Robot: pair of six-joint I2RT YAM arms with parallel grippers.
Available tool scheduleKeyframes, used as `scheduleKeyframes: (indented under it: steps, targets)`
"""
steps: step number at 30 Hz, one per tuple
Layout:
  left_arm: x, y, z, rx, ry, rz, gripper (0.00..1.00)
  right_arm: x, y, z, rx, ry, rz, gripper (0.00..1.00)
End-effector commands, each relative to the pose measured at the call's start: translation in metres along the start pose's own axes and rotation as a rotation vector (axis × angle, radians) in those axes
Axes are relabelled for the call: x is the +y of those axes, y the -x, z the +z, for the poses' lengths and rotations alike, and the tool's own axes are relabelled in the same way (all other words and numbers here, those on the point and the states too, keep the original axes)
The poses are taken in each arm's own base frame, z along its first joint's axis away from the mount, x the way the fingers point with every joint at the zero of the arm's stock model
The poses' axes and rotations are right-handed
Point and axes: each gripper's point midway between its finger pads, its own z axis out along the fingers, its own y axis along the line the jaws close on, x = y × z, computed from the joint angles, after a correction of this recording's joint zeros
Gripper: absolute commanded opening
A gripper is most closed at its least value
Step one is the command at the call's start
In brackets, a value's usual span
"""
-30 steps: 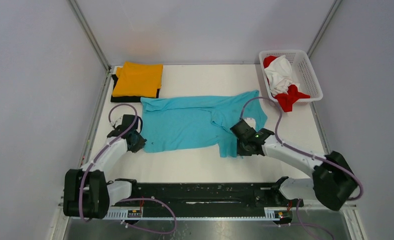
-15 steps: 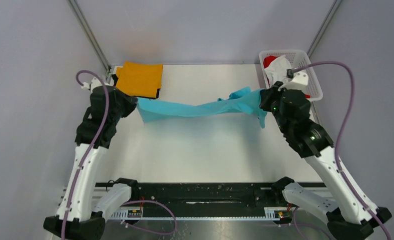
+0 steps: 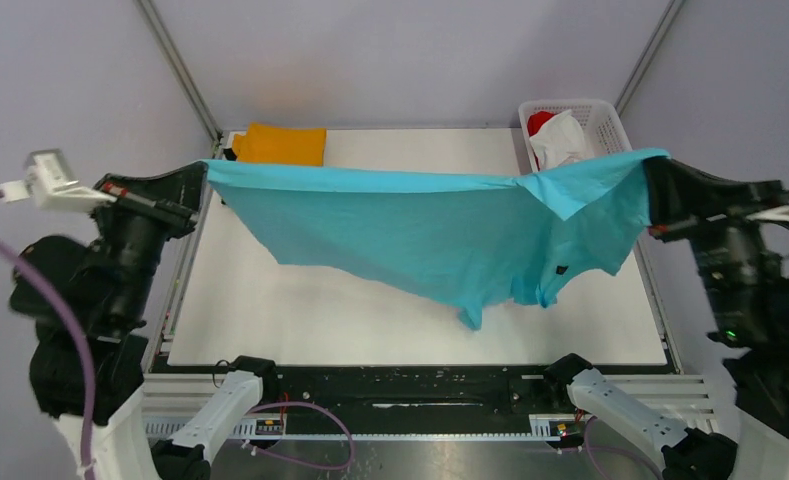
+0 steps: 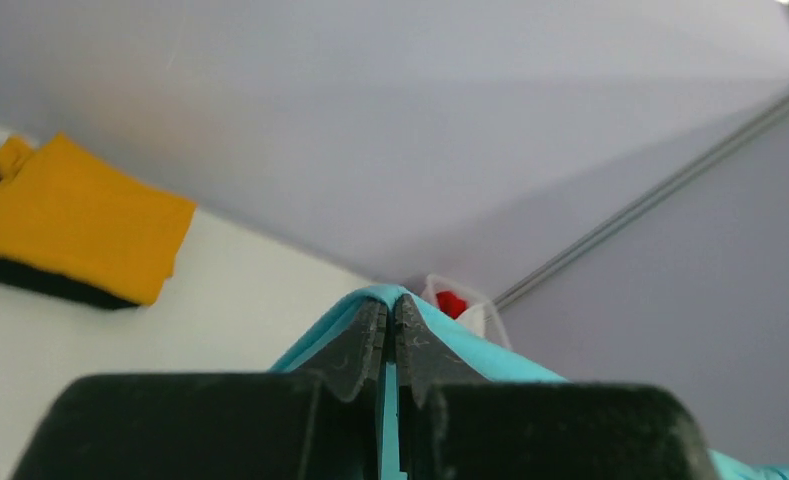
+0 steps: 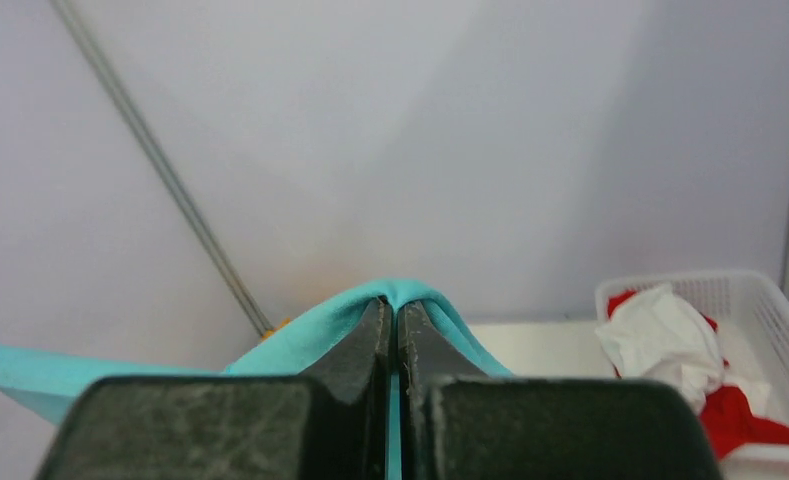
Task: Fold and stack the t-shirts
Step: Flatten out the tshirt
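A turquoise t-shirt (image 3: 440,235) hangs stretched in the air across the table, held at both upper corners. My left gripper (image 3: 206,172) is shut on its left corner, with turquoise cloth (image 4: 440,320) pinched over the fingertips (image 4: 369,330). At the right corner my right gripper (image 3: 652,165) is shut too, cloth (image 5: 310,335) draped over its tips. The shirt's lower part sags toward the table. An orange t-shirt (image 3: 285,144) lies folded on a black t-shirt (image 3: 229,154) at the back left. Red (image 3: 539,122) and white t-shirts (image 3: 563,139) lie crumpled in the basket.
The white lattice basket (image 3: 610,122) stands at the table's back right corner. The white tabletop (image 3: 370,310) is walled by grey panels at the left, right and back. A black rail (image 3: 400,385) runs along the near edge between the arm bases.
Both arms have risen and spread apart, lifting the turquoise t-shirt off the table, where it lay flat, into a wide hanging sheet.
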Motion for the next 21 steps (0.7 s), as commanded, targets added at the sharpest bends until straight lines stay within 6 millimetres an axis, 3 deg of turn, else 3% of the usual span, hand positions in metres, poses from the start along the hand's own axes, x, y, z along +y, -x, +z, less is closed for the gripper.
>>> scheduleKeyframes:
  steps: [1,6,8,11,16,21]
  targets:
    - [-0.042,0.037,-0.051,-0.083,-0.164,0.057,0.0,0.023,0.034,-0.042,-0.027,0.18,-0.022,0.0]
    - [-0.062,0.059,-0.096,-0.143,-0.251,0.084,0.0,0.039,0.058,-0.085,-0.063,0.323,-0.001,0.0]
    - [-0.067,0.061,-0.105,-0.149,-0.277,0.092,0.0,0.043,0.069,-0.099,-0.076,0.362,0.0,0.0]
    - [-0.068,0.061,-0.112,-0.154,-0.287,0.091,0.0,0.048,0.07,-0.106,-0.059,0.399,-0.017,0.0]
    - [-0.049,0.055,-0.089,-0.142,-0.192,0.085,0.0,0.033,0.062,-0.089,-0.055,0.303,-0.054,0.0]
    - [-0.005,0.032,-0.031,-0.09,0.01,0.094,0.0,0.012,0.029,-0.048,-0.009,0.152,-0.091,0.0]
